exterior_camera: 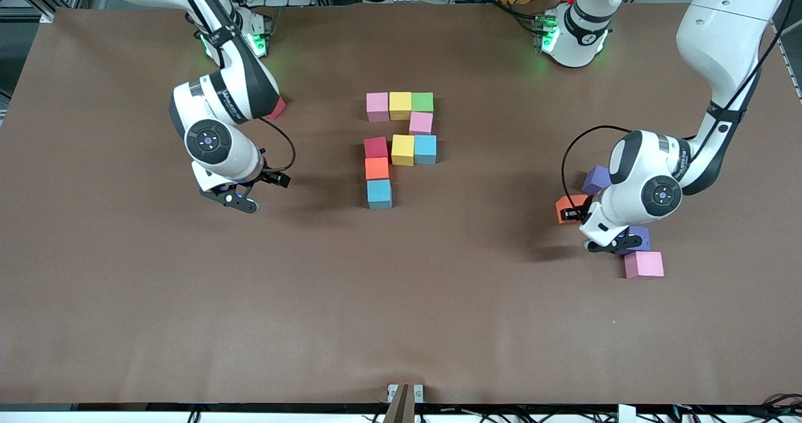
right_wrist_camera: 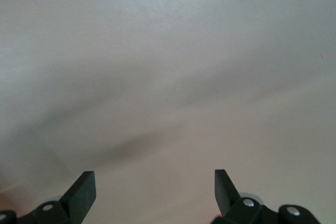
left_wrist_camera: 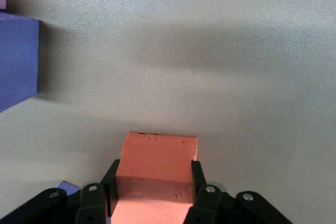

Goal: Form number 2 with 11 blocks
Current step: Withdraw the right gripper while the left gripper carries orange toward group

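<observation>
A brown matte surface (exterior_camera: 401, 323) fills the frame. In its upper middle lie nine cubes. The top row holds a pink cube (exterior_camera: 377, 105), a yellow cube (exterior_camera: 400, 104) and a green cube (exterior_camera: 422, 102), touching side by side. A second pink cube (exterior_camera: 420, 123) sits just below the green one. Under it runs a row of red cube (exterior_camera: 375, 148), second yellow cube (exterior_camera: 403, 149) and light blue cube (exterior_camera: 425, 149). Below the red one come an orange cube (exterior_camera: 376, 168) and a second light blue cube (exterior_camera: 379, 193).

Toward the left arm's end, at mid-height, lie a purple cube (exterior_camera: 597, 178), a second orange cube (exterior_camera: 567, 208), a partly hidden second purple cube (exterior_camera: 640, 238) and a third pink cube (exterior_camera: 644, 264). Toward the right arm's end, in the upper part, a corner of another red cube (exterior_camera: 277, 108) shows.
</observation>
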Robot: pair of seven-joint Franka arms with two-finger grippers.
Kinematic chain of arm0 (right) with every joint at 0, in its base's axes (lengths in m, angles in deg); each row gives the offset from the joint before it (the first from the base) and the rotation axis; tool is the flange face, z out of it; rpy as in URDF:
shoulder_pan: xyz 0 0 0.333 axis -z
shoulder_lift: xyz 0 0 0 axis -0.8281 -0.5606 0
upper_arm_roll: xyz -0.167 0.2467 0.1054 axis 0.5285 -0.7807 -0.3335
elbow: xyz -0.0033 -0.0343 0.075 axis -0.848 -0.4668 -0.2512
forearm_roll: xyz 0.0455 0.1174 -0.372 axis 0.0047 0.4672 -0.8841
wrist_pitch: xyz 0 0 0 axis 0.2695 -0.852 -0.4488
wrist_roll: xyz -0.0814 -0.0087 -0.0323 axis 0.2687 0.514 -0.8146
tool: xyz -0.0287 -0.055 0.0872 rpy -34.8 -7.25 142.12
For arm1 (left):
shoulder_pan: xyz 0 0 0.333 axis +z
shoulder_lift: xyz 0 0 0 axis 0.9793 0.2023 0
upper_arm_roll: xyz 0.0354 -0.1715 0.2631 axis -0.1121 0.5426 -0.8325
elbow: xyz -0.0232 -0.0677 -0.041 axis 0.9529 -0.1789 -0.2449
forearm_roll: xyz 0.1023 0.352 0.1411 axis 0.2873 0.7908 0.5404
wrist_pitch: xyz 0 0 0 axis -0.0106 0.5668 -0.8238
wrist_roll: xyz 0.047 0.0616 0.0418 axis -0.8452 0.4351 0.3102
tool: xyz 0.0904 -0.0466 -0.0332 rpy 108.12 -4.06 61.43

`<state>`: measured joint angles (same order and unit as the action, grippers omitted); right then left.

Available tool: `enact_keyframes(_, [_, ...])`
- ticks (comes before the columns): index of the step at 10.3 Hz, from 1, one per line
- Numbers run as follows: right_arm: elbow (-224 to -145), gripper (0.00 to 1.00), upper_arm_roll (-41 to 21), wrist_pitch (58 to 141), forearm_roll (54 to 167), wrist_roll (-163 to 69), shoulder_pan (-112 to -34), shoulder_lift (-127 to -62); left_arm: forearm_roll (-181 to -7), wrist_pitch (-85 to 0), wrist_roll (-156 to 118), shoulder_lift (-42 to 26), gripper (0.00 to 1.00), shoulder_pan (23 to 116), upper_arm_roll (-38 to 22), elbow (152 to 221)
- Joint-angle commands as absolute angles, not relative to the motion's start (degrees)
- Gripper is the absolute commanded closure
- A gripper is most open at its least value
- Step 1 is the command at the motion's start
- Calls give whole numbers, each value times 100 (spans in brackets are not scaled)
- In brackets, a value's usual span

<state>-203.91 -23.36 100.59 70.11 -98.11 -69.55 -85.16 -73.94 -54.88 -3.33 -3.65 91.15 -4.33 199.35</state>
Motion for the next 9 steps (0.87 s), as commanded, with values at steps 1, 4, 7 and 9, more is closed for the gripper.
enact_keyframes(1, [-20830,0,-2415,10185,7011,-10493,-6821,-8326,-7507,-5506,-291,-385,80,9125,-399,19859])
enact_keyframes(4, [-21338,0,-2450,10229,7011,-10689,-6821,-8055,-7594,-5471,-203,-385,80,9046,-399,19709])
enact_keyframes(7, [-21875,0,-2450,10159,7020,-10689,-6803,-7686,-7919,-5270,-203,-385,80,9037,-391,19542])
enact_keyframes(9, [-22287,0,-2450,10115,7211,-10689,-6803,-7545,-7999,-5251,-177,-376,79,8906,-399,19489])
